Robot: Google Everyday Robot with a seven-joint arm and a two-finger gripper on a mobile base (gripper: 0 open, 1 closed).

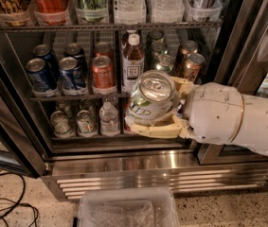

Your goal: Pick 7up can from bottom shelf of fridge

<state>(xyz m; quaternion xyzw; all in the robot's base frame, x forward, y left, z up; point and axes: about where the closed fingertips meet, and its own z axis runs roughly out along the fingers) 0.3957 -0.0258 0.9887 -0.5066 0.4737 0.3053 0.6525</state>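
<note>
My gripper comes in from the right on a white arm and is shut on the 7up can, a pale green and silvery can with a silver pull-tab top. One cream finger lies under the can, the other shows behind it at the right. The can is tilted, its top toward the camera, and held in front of the fridge, out past the bottom shelf. Two more pale cans and a small water bottle stand on that shelf at the left.
The middle shelf holds blue cans, a red can, a brown bottle, green and copper cans. A clear plastic bin sits on the floor below the steel grille. Cables lie at the lower left.
</note>
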